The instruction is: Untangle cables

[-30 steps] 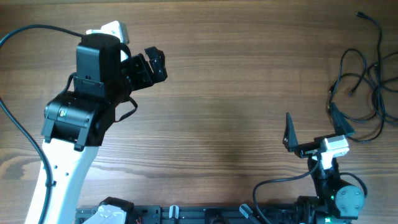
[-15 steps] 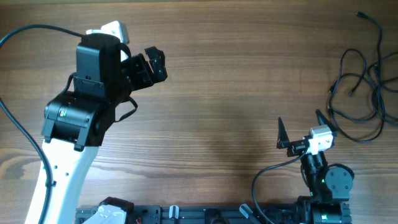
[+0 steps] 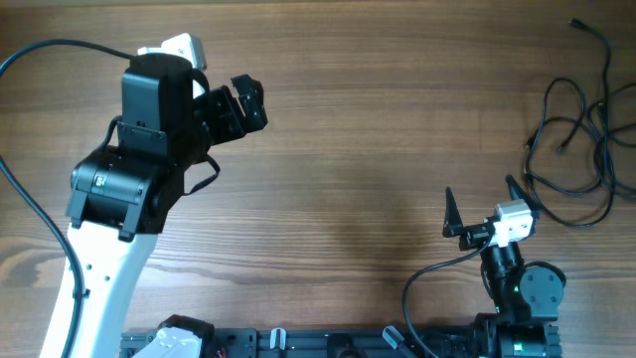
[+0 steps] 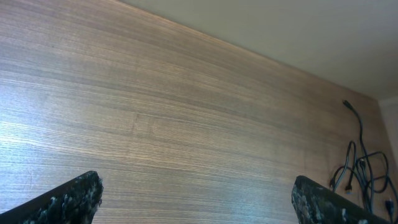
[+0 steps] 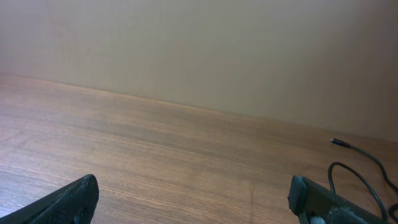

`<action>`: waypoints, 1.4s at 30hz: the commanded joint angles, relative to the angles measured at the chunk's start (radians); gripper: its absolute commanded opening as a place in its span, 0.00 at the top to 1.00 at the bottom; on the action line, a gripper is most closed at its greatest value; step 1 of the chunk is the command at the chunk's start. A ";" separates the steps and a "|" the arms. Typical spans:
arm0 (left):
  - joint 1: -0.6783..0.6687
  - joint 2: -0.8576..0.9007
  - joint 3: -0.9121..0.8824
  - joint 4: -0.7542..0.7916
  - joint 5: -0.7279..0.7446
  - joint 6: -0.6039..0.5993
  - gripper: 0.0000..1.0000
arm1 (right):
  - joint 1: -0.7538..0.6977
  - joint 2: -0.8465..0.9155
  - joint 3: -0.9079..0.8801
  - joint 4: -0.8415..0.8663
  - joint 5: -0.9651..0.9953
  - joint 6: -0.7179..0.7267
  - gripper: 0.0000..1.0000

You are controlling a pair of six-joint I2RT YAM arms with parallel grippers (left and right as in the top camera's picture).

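Nearest the base, right gripper (image 3: 480, 199) has pulled back and to the left over the last second, away from the cables (image 3: 568, 149); in the last half second we see no further motion. Its jaws stand wide, nothing between them; the wrist view shows only bare table (image 3: 378, 149) ahead, with a cable end at the right margin. The cables lie beyond and to the right of it, apart from the fingers, in loose overlapping loops at the right edge, one strand running up to a plug near the far corner. Farther off on the left, left gripper (image 3: 246, 102) is unmoved, raised, jaws wide and empty, well apart from the bunch. We judge the retreat a reposition, not progress: no cable is held, and the loops are not yet separated.
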 commanded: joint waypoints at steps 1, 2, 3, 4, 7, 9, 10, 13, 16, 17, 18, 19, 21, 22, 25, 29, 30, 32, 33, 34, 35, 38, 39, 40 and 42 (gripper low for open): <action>0.006 0.003 0.006 0.002 0.005 0.020 0.00 | 0.005 -0.011 -0.001 0.004 0.020 -0.009 0.00; 0.006 0.003 0.006 0.002 0.005 0.020 0.00 | 0.005 -0.011 -0.001 0.005 0.020 -0.009 0.00; 0.006 0.003 0.006 0.002 0.005 0.020 0.00 | 0.005 -0.011 -0.001 0.004 0.020 -0.009 0.00; 0.006 0.003 0.006 0.002 0.005 0.020 0.00 | 0.005 -0.011 -0.001 0.004 0.020 -0.009 0.00; 0.006 0.003 0.006 0.002 0.005 0.020 0.00 | 0.005 -0.011 -0.001 0.004 0.020 -0.009 0.00; 0.006 0.003 0.006 0.002 0.005 0.020 0.00 | 0.005 -0.011 -0.001 0.005 0.020 -0.009 0.00; 0.006 0.003 0.006 0.002 0.005 0.020 0.00 | 0.005 -0.011 -0.001 0.004 0.020 -0.009 0.00; 0.008 0.003 0.006 0.003 0.002 0.020 0.00 | 0.005 -0.011 -0.001 0.004 0.020 -0.009 0.00; 0.031 -0.033 -0.010 0.027 -0.026 0.021 0.00 | 0.005 -0.011 -0.001 0.004 0.020 -0.009 0.00; 0.047 -0.050 -0.026 0.047 -0.025 0.021 0.00 | 0.005 -0.011 -0.001 0.005 0.020 -0.009 0.00; 0.064 -0.075 -0.051 0.077 -0.024 0.020 0.00 | 0.005 -0.011 -0.001 0.004 0.020 -0.009 0.00; 0.082 -0.108 -0.092 0.124 -0.021 0.021 0.00 | 0.005 -0.011 -0.001 0.004 0.020 -0.009 0.00; 0.115 -0.179 -0.185 0.231 -0.017 0.021 0.00 | 0.005 -0.011 -0.001 0.004 0.020 -0.009 0.00; 0.129 -0.211 -0.230 0.279 -0.013 0.021 0.00 | 0.005 -0.011 -0.001 0.004 0.020 -0.009 0.00; 0.184 -0.344 -0.426 0.471 0.021 0.024 0.00 | 0.005 -0.011 -0.001 0.004 0.020 -0.009 0.00; 0.248 -0.526 -0.672 0.663 0.043 0.030 0.00 | 0.005 -0.011 -0.001 0.004 0.020 -0.010 0.00; 0.256 -0.562 -0.716 0.691 0.043 0.046 0.00 | 0.005 -0.011 -0.001 0.004 0.020 -0.009 0.00; 0.266 -0.639 -0.808 0.742 0.043 0.084 0.00 | 0.005 -0.011 -0.001 0.004 0.020 -0.009 0.01; 0.269 -0.669 -0.840 0.758 0.043 0.104 0.00 | 0.005 -0.011 -0.001 0.004 0.020 -0.009 0.00; 0.269 -0.694 -0.865 0.769 0.043 0.110 0.00 | 0.005 -0.011 -0.001 0.004 0.020 -0.010 0.00; 0.271 -0.732 -0.905 0.787 0.043 0.131 0.00 | 0.005 -0.011 -0.001 0.004 0.020 -0.010 0.00; 0.271 -0.837 -1.019 0.848 0.042 0.183 0.00 | 0.005 -0.011 -0.001 0.004 0.020 -0.009 0.00; 0.272 -0.872 -1.057 0.872 0.042 0.194 0.00 | 0.005 -0.011 -0.001 0.004 0.020 -0.009 0.00; 0.277 -0.900 -1.088 0.888 0.043 0.200 0.00 | 0.005 -0.011 -0.001 0.004 0.020 -0.009 0.01; 0.289 -0.969 -1.168 0.927 0.043 0.200 0.00 | 0.005 -0.011 -0.001 0.004 0.020 -0.009 0.00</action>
